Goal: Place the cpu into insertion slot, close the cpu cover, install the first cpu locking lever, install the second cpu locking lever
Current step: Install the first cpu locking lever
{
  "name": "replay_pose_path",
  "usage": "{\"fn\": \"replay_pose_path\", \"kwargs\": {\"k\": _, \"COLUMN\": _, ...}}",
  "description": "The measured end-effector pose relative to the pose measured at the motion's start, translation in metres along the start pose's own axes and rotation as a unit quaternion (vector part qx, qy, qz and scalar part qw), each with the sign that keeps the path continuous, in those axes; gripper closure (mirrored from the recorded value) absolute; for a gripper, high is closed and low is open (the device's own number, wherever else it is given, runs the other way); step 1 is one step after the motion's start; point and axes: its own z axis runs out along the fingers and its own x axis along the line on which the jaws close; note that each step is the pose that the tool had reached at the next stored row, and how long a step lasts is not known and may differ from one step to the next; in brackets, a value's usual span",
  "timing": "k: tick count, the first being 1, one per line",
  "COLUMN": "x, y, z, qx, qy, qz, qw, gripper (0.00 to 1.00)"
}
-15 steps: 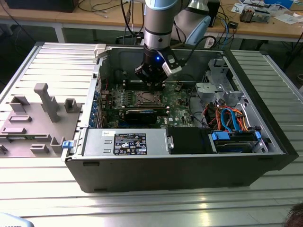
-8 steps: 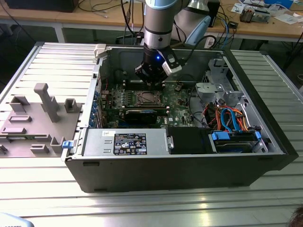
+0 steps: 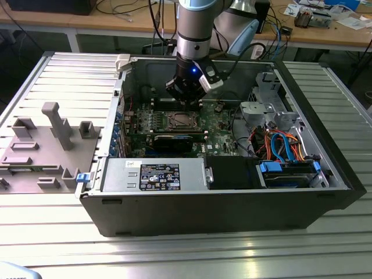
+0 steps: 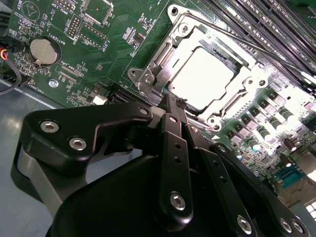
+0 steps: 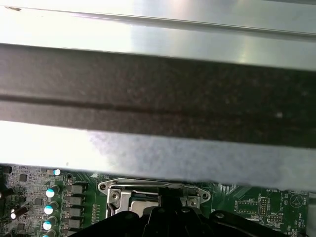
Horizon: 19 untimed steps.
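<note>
Gripper closed above the socket's edge — chip seated, frame down.

In the exterior view, a grey fixture tray (image 3: pixel 40 148) lies at nine o'clock of the open computer case (image 3: pixel 232 203); the gripper (image 3: pixel 185 97) hangs at twelve o'clock of the insertion slot (image 3: pixel 183 121) amid the green motherboard (image 3: pixel 221 125). In the second wrist view the fingers (image 4: pixel 174 111) are pressed together, holding nothing, their tips at the socket rim. The cpu (image 4: pixel 201 78) lies flat in the socket, square — no long axis. The cpu cover (image 4: pixel 163 64) lies around it.
</note>
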Motion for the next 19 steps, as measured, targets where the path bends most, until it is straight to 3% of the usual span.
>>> {"fn": "replay_pose_path", "kwargs": {"k": 12, "x": 0.0001, "y": -0.0001, "z": -0.005, "qx": 0.0015, "qy": 0.0001, "qz": 0.0, "qw": 1.0, "gripper": 0.89}}
{"fn": "replay_pose_path", "kwargs": {"k": 19, "x": 0.0004, "y": -0.004, "z": -0.0053, "qx": 0.0017, "qy": 0.0002, "qz": 0.0, "qw": 1.0, "gripper": 0.89}}
